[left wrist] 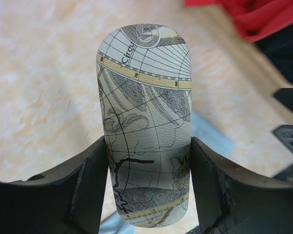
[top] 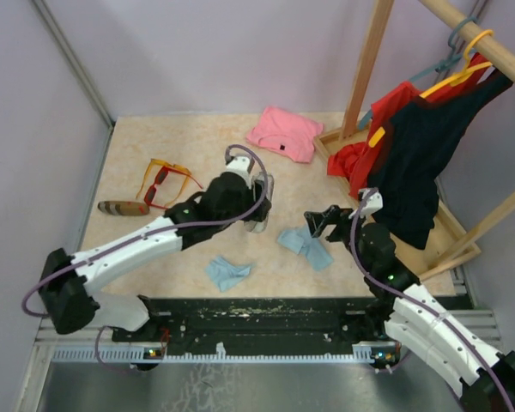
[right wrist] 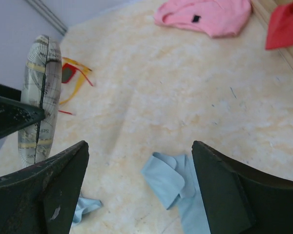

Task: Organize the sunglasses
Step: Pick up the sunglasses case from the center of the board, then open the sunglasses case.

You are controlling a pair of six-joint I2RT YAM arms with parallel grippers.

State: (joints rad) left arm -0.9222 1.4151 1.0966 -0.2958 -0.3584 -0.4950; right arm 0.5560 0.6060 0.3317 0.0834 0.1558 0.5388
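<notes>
A pale marbled table (top: 197, 142) is filling the middle of the overhead view. On its right, a wooden rack (top: 365, 69) is carrying a black garment (top: 421, 163) and a red garment (top: 395, 99), and a pink shirt (top: 285, 133) is lying folded near the back.

The left gripper (left wrist: 149, 165) is clamping a map-patterned case (left wrist: 144, 97) by its sides near mid-table. The letters "Cirqu" are showing near the case's far end; the numbers on its yellow band are too small to read. From the right wrist the case is standing on end, long axis upright.

The right gripper (right wrist: 139, 146) is hanging with its jaws spread wide and nothing between them, above a light blue cloth (right wrist: 173, 180). A second blue cloth (top: 227, 273) is lying nearer the arm bases.

The sunglasses are lying at the far left, well apart from both grippers: the orange pair (top: 173, 169) is overlapping the red pair (top: 159, 190), thin arms trailing roughly rightward. A brown case (top: 123, 208) is lying just in front of them, long axis left to right.
</notes>
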